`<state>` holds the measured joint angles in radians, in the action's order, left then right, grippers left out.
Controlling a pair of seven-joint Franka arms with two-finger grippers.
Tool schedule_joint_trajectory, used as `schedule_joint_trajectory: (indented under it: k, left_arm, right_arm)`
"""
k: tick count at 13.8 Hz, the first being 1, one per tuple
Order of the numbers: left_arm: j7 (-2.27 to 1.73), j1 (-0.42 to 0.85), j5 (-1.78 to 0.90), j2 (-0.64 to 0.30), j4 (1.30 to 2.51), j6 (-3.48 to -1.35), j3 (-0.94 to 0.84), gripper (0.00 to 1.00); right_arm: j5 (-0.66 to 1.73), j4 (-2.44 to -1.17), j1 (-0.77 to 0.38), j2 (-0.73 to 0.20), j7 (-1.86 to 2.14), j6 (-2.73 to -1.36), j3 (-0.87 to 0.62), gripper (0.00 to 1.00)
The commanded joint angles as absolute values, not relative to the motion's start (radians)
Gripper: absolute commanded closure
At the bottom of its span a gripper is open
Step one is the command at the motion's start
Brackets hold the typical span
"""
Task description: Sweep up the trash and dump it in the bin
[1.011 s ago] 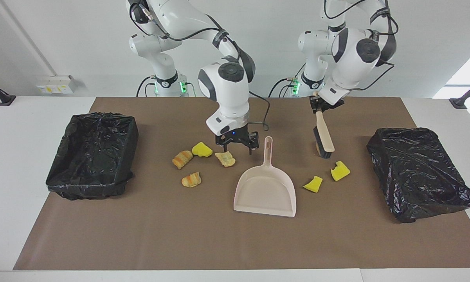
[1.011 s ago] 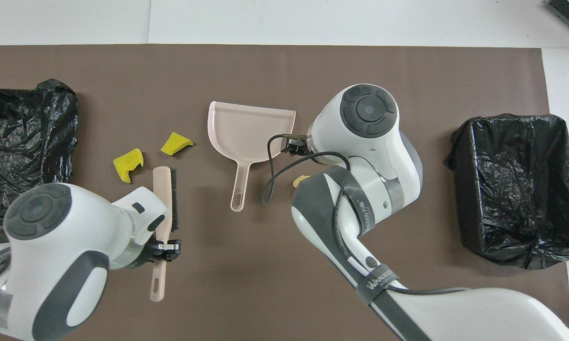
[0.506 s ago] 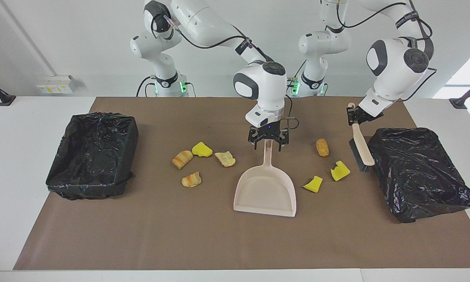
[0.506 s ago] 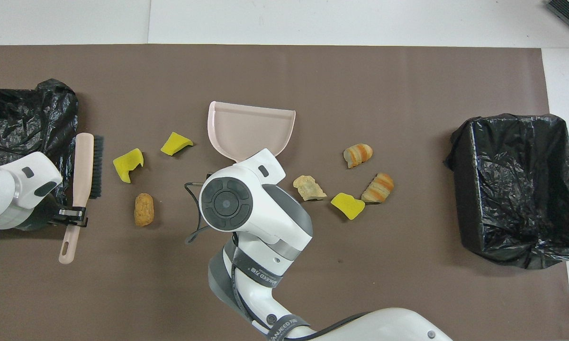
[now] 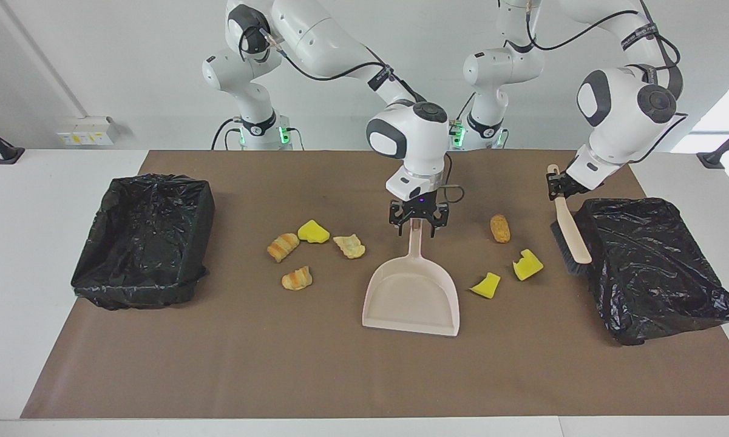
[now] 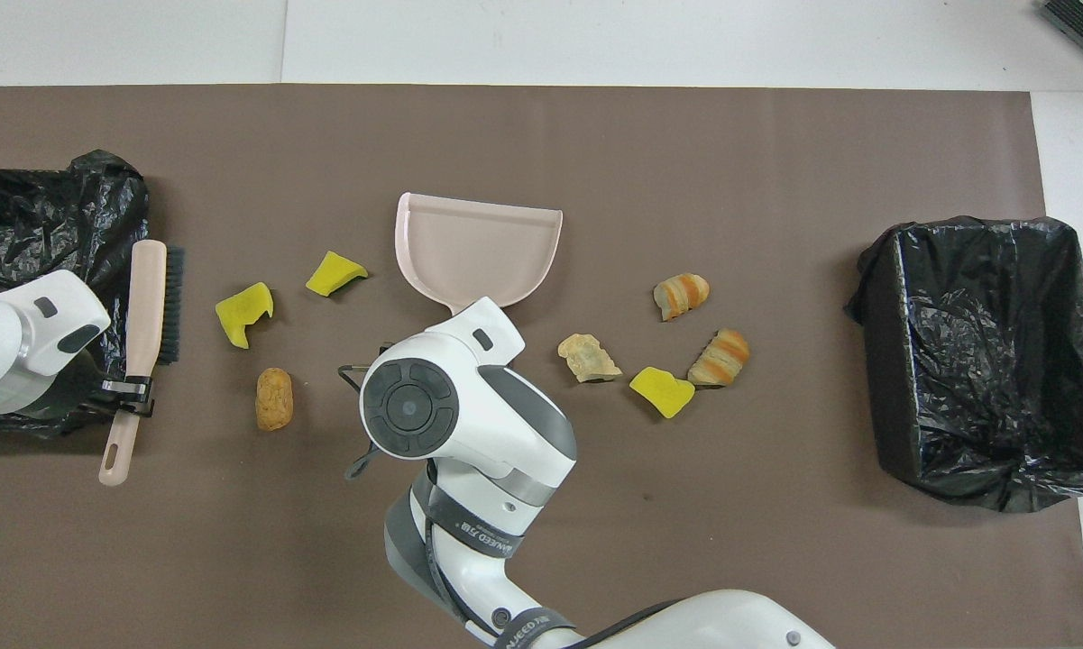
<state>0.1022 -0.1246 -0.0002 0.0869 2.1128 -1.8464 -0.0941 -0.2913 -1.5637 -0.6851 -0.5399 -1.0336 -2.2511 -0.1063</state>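
Several trash scraps lie on the brown mat: two croissants, a yellow sponge and a bread piece toward the right arm's end, and a nugget and two yellow sponges toward the left arm's end. The empty beige dustpan lies between the two groups. My right gripper is open, its fingers straddling the top of the dustpan's handle. My left gripper is shut on the brush, which hangs tilted beside a bin.
A second black-bagged bin stands at the right arm's end of the mat. In the overhead view the right arm's wrist covers the dustpan's handle. The brush's bristle head is close to the wall of the bin beside it.
My right gripper swung from over the bread piece to the dustpan handle and dropped around it. My left arm carried the brush sideways to the bin at its end, uncovering the nugget.
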Motion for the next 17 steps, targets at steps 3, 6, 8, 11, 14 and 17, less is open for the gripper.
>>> schedule_joint_trajectory:
  k: [3, 6, 8, 11, 14, 17]
  left_arm:
    - [0.104, -0.127, 0.032, 0.048, 2.092, -1.864, -0.104, 1.0]
    - [0.1, -0.133, 0.063, 0.008, 2.053, -1.896, -0.104, 1.0]
    - [0.1, -0.144, 0.063, -0.018, 2.008, -1.891, -0.104, 1.0]
    - [0.1, -0.146, 0.067, -0.047, 1.982, -1.907, -0.103, 1.0]
    - [0.1, -0.146, 0.106, -0.092, 1.968, -1.934, -0.104, 1.0]
    - [-0.06, -0.137, 0.091, -0.089, 1.997, -1.93, -0.106, 1.0]
  right_arm:
    - [-0.337, -1.562, -0.678, -0.546, -1.042, -2.255, -0.112, 0.34]
    - [-0.328, -1.56, -0.677, -0.538, -1.039, -2.235, -0.114, 0.85]
    - [-0.316, -1.562, -0.661, -0.522, -0.97, -2.211, -0.115, 1.0]
    - [-0.213, -1.565, -0.637, -0.462, -0.868, -2.154, -0.12, 1.0]
    - [-0.201, -1.575, -0.615, -0.407, -0.679, -2.14, -0.121, 1.0]
    - [-0.201, -1.582, -0.578, -0.376, -0.427, -2.103, -0.121, 1.0]
